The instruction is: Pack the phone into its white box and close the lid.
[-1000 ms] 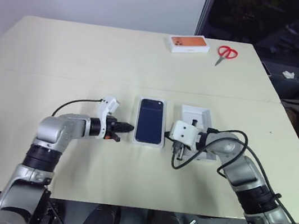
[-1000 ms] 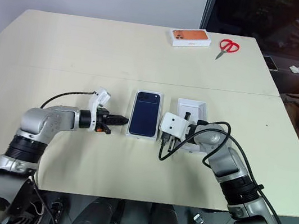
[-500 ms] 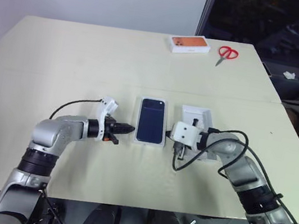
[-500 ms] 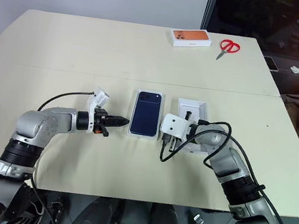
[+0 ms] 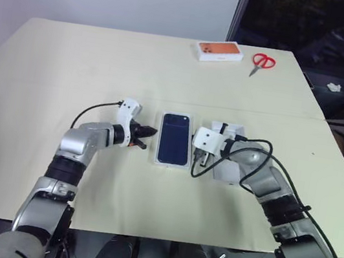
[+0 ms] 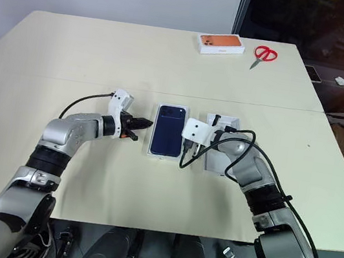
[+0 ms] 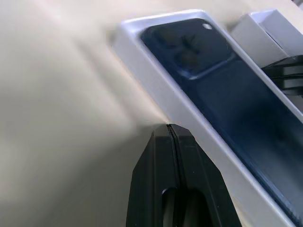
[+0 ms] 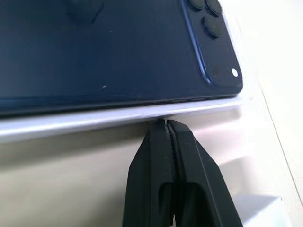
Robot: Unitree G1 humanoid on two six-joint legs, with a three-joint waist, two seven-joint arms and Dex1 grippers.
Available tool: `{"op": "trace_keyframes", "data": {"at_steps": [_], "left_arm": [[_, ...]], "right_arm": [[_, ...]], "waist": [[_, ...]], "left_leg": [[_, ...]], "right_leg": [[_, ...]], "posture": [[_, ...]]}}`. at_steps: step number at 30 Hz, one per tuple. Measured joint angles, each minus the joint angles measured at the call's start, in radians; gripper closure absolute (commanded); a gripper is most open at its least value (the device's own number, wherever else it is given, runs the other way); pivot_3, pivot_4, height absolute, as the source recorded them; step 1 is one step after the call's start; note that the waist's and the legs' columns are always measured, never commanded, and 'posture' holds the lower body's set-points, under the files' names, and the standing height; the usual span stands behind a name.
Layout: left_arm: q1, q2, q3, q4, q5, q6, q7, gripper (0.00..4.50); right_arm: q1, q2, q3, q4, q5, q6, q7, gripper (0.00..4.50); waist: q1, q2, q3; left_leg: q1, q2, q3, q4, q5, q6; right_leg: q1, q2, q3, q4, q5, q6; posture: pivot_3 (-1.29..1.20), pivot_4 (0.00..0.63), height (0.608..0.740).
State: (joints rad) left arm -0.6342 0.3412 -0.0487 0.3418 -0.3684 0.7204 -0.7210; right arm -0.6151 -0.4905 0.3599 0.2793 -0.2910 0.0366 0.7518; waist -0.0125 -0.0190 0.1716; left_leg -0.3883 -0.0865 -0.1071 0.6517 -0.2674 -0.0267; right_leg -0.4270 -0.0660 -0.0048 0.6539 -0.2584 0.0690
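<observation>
A wide cream table [image 5: 71, 61] carries an orange-topped box [image 5: 219, 51] and red scissors [image 5: 260, 60] near its far edge, with bare surface all around the middle. There the phone [image 5: 174, 139] lies in the white box [image 5: 155, 156]. The left gripper [image 5: 149, 130] and right gripper [image 8: 164, 124], both clenched empty, flank the box's long sides, tips at its walls.

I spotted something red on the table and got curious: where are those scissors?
The red scissors lie at the far right of the table, just right of the orange-topped box, well beyond both grippers.
</observation>
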Motion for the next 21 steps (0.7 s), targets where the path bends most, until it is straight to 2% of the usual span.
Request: {"op": "trace_keyframes", "data": {"at_steps": [8, 21], "left_arm": [[0.049, 0.047, -0.029, -0.122, -0.009, 0.108, -0.083, 4.5], [0.125, 0.083, -0.009, -0.245, -0.035, 0.173, -0.084, 4.5]], "right_arm": [[0.041, -0.003, -0.03, -0.066, 0.032, 0.048, 0.06, 4.45], [0.15, -0.022, -0.049, -0.262, 0.074, 0.165, 0.139, 4.45]], "waist": [[-0.001, 0.0, 0.0], [-0.001, 0.0, 0.0]], "left_leg": [[0.0, 0.0, 0.0, 0.0, 0.0, 0.0], [0.0, 0.001, 0.0, 0.0, 0.0, 0.0]], "right_leg": [[0.0, 0.0, 0.0, 0.0, 0.0, 0.0], [0.0, 0.0, 0.0, 0.0, 0.0, 0.0]], "posture": [[0.0, 0.15, 0.74], [0.0, 0.15, 0.74]]}}
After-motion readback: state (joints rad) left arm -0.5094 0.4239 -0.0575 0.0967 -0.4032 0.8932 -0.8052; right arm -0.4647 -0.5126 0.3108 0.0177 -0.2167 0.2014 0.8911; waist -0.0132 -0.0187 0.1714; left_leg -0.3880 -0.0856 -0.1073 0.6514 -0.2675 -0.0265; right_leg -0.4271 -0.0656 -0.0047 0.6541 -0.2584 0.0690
